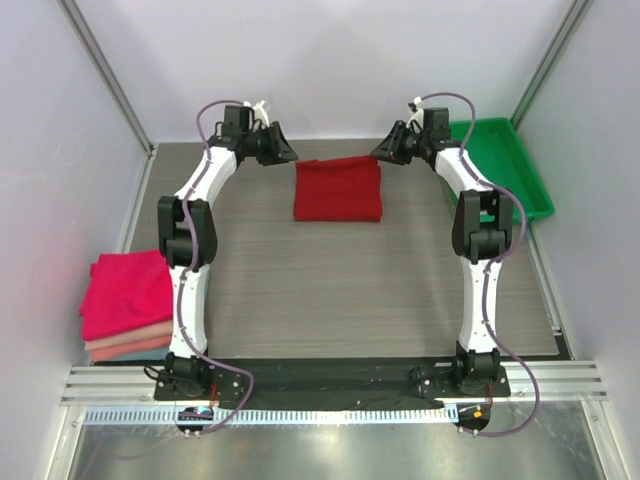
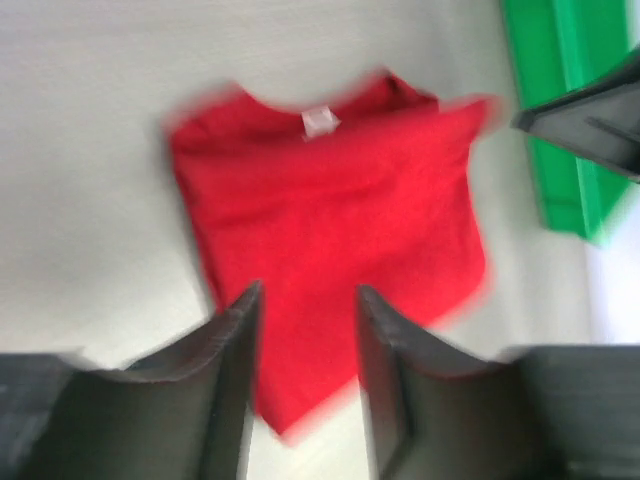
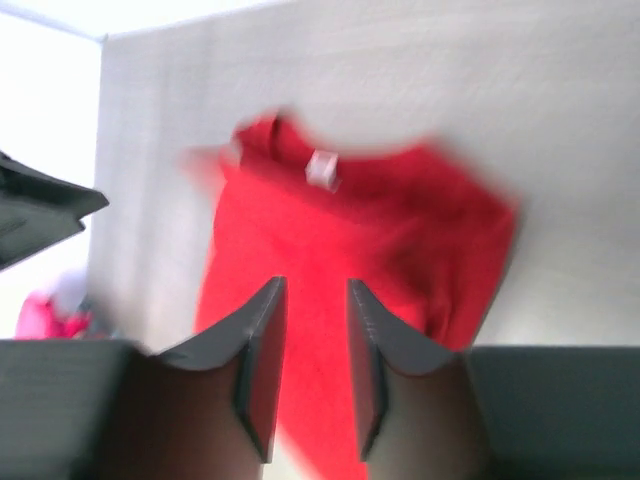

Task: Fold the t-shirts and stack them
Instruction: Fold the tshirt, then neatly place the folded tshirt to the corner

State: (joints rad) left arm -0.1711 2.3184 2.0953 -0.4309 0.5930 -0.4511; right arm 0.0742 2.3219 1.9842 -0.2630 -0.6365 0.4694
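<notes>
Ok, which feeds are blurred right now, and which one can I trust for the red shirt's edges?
Top external: sharp and evenly lit, the folded red shirt has crisp edges, so trust this one. Left wrist: blurred, shirt outline and green tray smeared. Right wrist: blurred too, shirt edges soft, and the upper left corner is washed out bright.

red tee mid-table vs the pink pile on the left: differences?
The dark red folded t-shirt lies alone at far centre; the magenta-topped pile stacks several shirts at the left edge. The dark red folded t-shirt is one colour; the magenta-topped pile shows magenta, salmon and pale pink. Both are folded, neither gripped.
</notes>
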